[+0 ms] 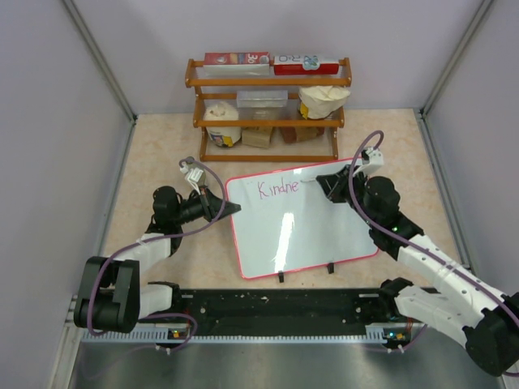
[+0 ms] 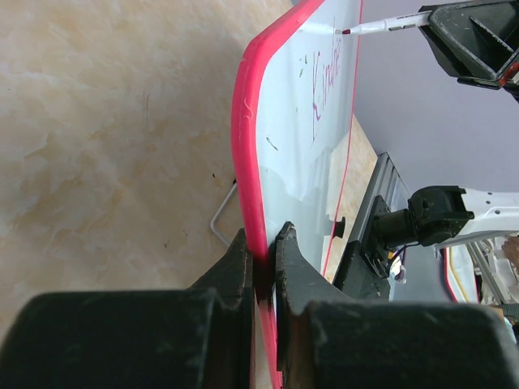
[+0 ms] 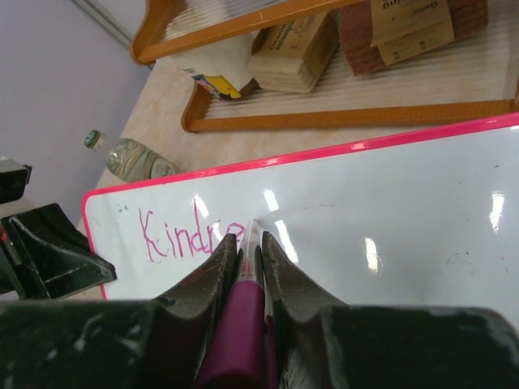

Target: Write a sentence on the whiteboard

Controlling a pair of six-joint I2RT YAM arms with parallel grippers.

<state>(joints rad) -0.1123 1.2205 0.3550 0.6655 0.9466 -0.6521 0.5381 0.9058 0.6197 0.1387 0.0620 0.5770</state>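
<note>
Clamping the whiteboard (image 1: pixel 316 231) mid-table by its left frame edge, left gripper (image 2: pixel 261 253) is pinching tight on the red rim, probably so the board isn't sliding under pen pressure. Meanwhile right gripper (image 3: pixel 250 241) is squeezing a magenta marker (image 3: pixel 240 320), its tip touching the board right after "Kindne". The sentence (image 1: pixel 277 190) is sitting top-left, unfinished.

Large glossy white rectangular whiteboard (image 1: pixel 324 231), thin pink-red rounded frame, two black clip feet on near edge, set askew. Pink handwritten sentence (image 1: pixel 278 190), upper left corner, incomplete: "Kindne".
</note>
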